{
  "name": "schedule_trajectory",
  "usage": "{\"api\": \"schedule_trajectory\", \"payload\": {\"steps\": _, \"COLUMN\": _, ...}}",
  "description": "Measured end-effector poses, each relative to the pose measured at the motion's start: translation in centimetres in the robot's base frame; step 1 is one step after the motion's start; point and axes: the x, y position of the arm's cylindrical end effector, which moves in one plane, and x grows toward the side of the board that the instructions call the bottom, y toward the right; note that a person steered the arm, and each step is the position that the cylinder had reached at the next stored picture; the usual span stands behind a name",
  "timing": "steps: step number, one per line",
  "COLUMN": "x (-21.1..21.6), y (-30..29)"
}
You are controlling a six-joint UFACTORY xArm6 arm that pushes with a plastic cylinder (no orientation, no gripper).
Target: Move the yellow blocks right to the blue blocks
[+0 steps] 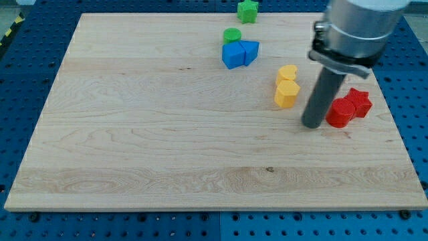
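Two yellow blocks stand together right of the board's middle: a heart-shaped one (287,72) above a hexagonal one (287,93). Two blue blocks touch each other near the view's top centre: a cube-like one (233,55) and a smaller one (249,51) on its right. My tip (311,124) rests on the board just right of and slightly below the yellow hexagon, a small gap apart from it. The yellow blocks lie down and to the right of the blue ones, apart from them.
A green cylinder (232,35) touches the blue blocks from above. A green star-like block (247,11) sits at the board's top edge. A red cylinder (341,112) and a red star-like block (359,102) sit just right of my tip. The wooden board (134,134) lies on a blue perforated table.
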Motion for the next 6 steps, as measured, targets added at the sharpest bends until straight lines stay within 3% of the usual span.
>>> {"api": "schedule_trajectory", "payload": {"steps": 1, "x": -1.7, "y": -2.2}}
{"api": "schedule_trajectory", "payload": {"steps": 2, "x": -6.2, "y": 0.6}}
{"api": "schedule_trajectory", "payload": {"steps": 4, "x": -11.0, "y": 3.0}}
{"api": "schedule_trajectory", "payload": {"steps": 6, "x": -16.5, "y": 9.2}}
